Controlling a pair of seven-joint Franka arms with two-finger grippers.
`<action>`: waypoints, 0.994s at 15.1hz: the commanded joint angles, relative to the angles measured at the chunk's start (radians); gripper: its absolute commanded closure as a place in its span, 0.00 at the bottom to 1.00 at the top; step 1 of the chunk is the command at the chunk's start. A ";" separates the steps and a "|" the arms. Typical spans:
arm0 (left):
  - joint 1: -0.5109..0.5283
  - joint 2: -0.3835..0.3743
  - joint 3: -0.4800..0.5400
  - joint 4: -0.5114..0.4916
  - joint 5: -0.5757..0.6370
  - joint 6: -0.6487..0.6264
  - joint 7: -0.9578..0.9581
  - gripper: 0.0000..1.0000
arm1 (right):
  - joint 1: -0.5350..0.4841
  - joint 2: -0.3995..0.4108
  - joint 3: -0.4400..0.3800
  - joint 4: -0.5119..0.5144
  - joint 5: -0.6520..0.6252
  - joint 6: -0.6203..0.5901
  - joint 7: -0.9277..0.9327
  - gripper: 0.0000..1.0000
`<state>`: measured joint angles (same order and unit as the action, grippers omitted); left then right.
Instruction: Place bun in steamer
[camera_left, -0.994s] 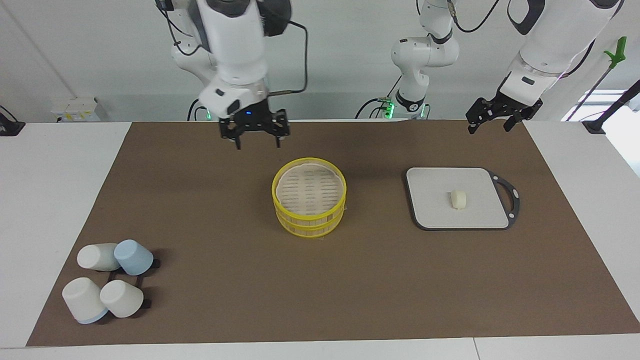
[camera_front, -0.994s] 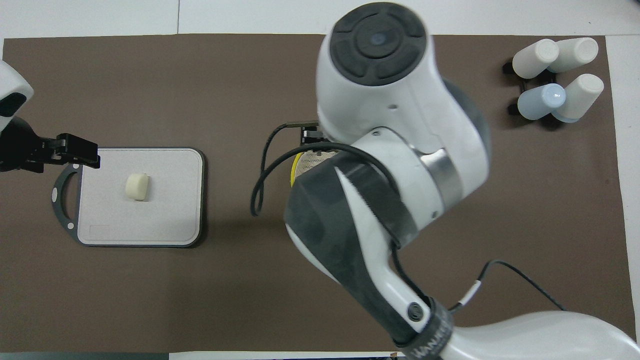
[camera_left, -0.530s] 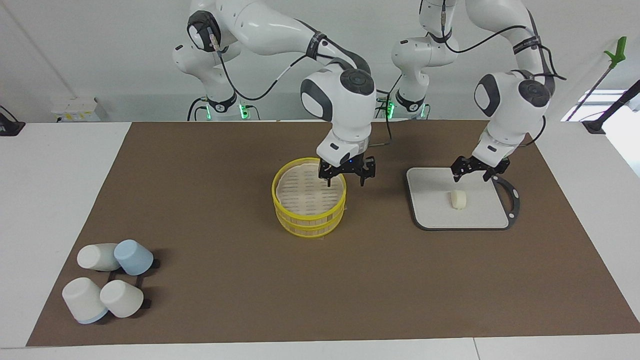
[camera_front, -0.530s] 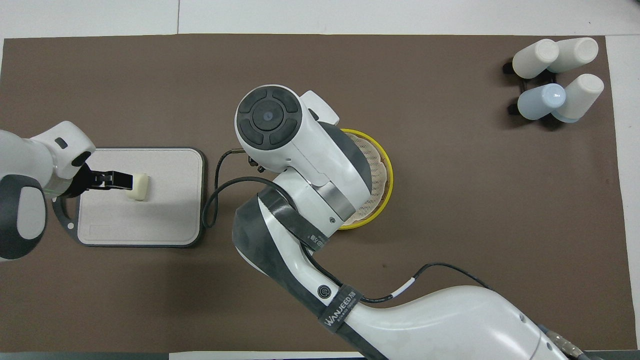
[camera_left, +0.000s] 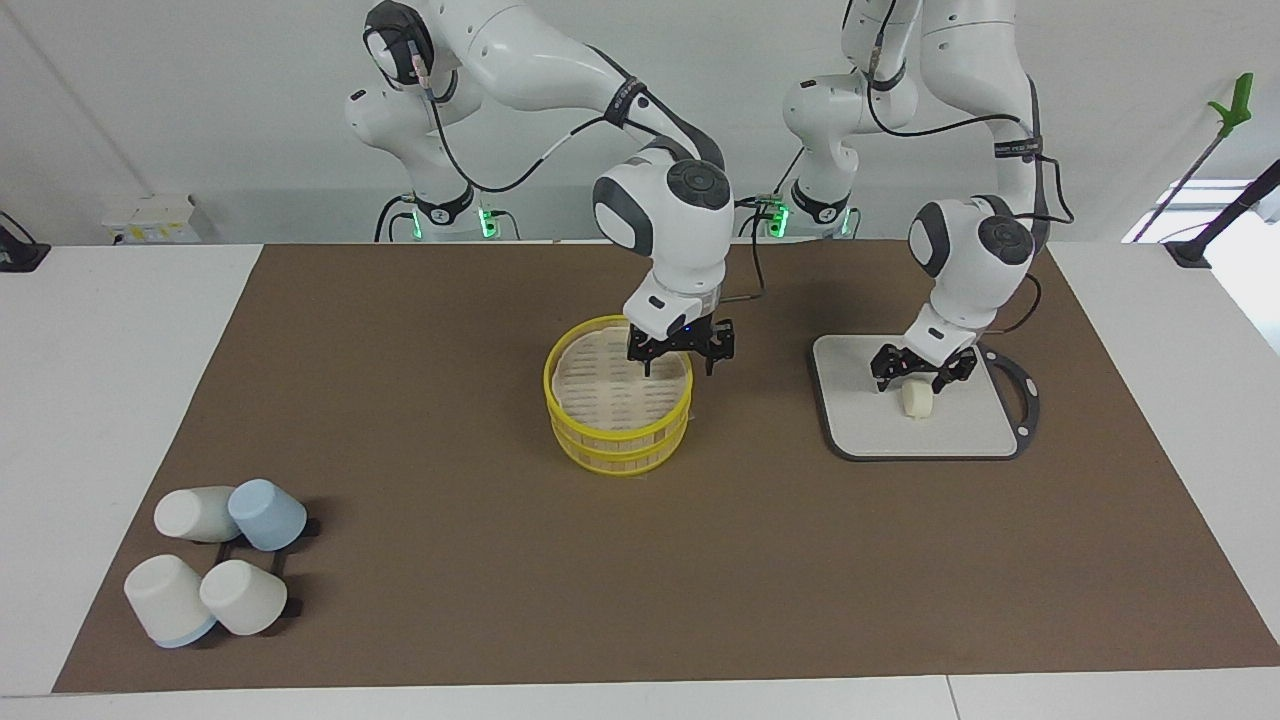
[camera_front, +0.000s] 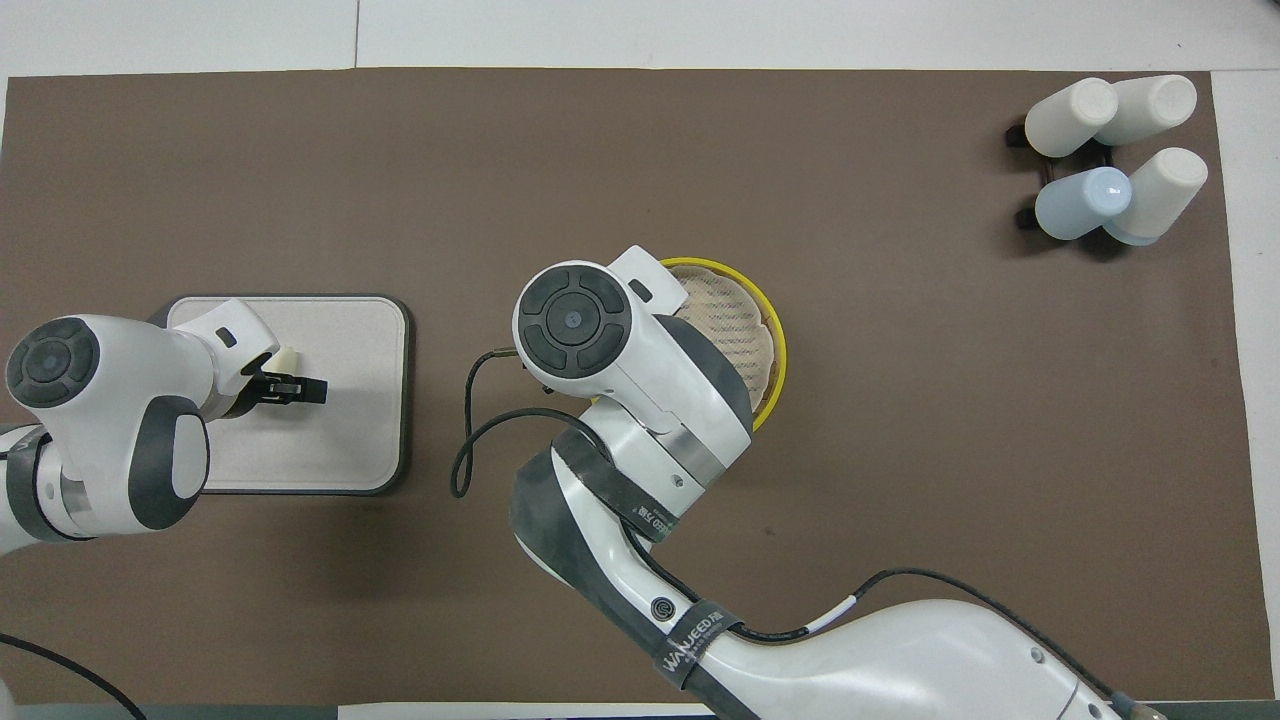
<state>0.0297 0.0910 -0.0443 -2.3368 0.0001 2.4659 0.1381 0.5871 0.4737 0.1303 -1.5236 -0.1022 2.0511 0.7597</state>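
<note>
Two white Franka arms are seen reaching over a brown mat (camera_left: 450, 600) laid on the white table (camera_left: 100, 400). The left gripper (camera_left: 912, 378) is lowered over the pale grey cutting board with a dark rim and handle (camera_left: 960, 430), directly above the small cream-white rounded bun (camera_left: 917, 400). Its fingers are spread fairly wide and are seen straddling the top of the bun; whether they touch it cannot be told. The bun rests on the board, toward the left arm's end of the table, well apart from the round yellow-rimmed steamer basket with tan sides (camera_left: 618, 440). In the overhead view the bun (camera_front: 286, 356) is mostly covered by the left gripper (camera_front: 290, 388).

The right gripper (camera_left: 679, 364) is held over the steamer's rim on the side nearer to the cutting board, its fingers open wide with one tip inside the rim and one outside it. On top of the steamer a pale whitish slatted face (camera_left: 610, 385) is visible.

Four upturned cups, three white and one pale blue (camera_left: 220, 565), are grouped on a black rack near the mat's corner at the right arm's end, farther from the robots than the steamer.
</note>
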 joint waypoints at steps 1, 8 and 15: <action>-0.008 0.010 0.009 0.020 -0.015 0.001 0.023 0.49 | 0.003 -0.032 0.003 -0.061 -0.001 0.044 0.030 0.34; -0.008 0.016 0.004 0.180 -0.015 -0.223 0.017 0.61 | 0.014 -0.030 0.003 -0.061 0.016 0.052 0.049 0.85; -0.082 -0.051 -0.005 0.427 -0.046 -0.574 -0.188 0.61 | -0.021 -0.004 0.000 0.121 0.027 -0.175 -0.005 1.00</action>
<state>-0.0055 0.0664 -0.0566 -1.9786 -0.0314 1.9923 0.0367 0.5989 0.4680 0.1274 -1.5157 -0.0847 2.0370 0.7843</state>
